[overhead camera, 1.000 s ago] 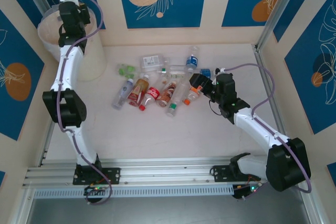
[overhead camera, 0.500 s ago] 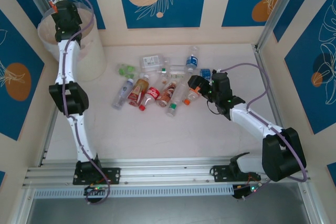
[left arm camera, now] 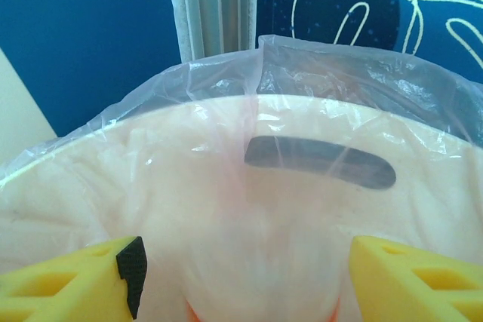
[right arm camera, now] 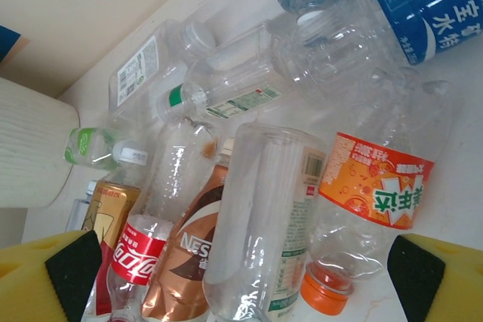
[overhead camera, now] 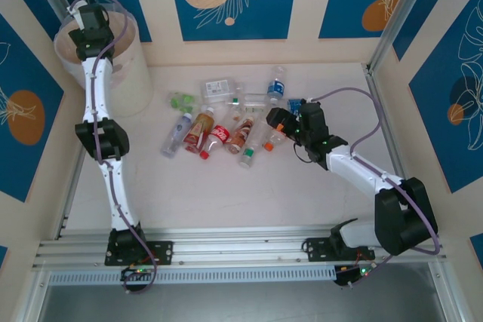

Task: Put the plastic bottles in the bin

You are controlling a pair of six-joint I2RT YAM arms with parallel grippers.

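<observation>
Right fingers [right arm camera: 441, 280] spread wide, straddling orange-label bottle [right arm camera: 373, 186] and clear bottle [right arm camera: 264, 216] at its 9 o'clock: closing may pinch both, squirt one out. Left fingers [left arm camera: 60, 284] apart over bin [overhead camera: 132, 84], table's 10 o'clock.

One overhead, two wrist close-ups.
Overhead looks down on everything; left wrist faces the bin [left arm camera: 151, 186] close; right wrist sits low over the bottles [right arm camera: 264, 216].

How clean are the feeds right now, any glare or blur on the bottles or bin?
Top view: even light, sharp, faint shadows under the bottles. Left wrist view: bright sheen and wrinkles on the bag veil the bin wall. Right wrist view: bottles crisp, highlights on the clear plastic.
</observation>
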